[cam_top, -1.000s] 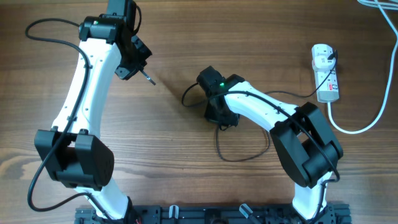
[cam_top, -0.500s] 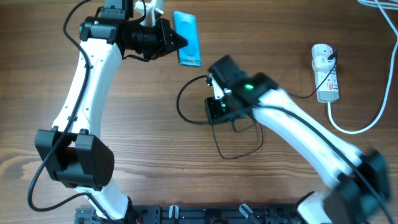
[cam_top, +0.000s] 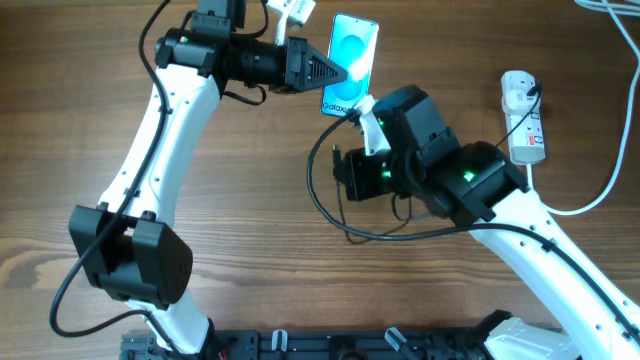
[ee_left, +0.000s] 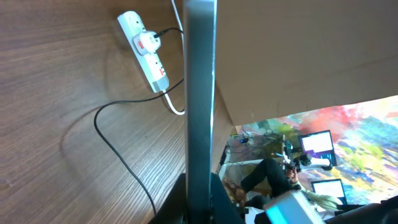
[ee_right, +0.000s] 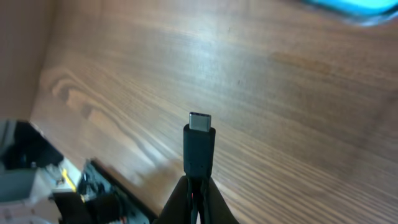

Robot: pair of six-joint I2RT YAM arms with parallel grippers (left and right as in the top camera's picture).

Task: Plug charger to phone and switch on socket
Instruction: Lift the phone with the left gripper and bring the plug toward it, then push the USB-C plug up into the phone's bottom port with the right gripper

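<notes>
The left claw (cam_top: 336, 72) clamps the rigid, likely slippery phone (cam_top: 352, 55) at one long side, while the right claw (ee_right: 199, 185) pinches the limp charger (ee_right: 199, 146) just behind its stiff plug.

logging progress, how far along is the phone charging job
Done: charger's adapter sits in the socket. In hand: left gripper holds the phone, right gripper pinches the connector tip near it, not inserted. Left: plug it in, then switch on the socket.
</notes>
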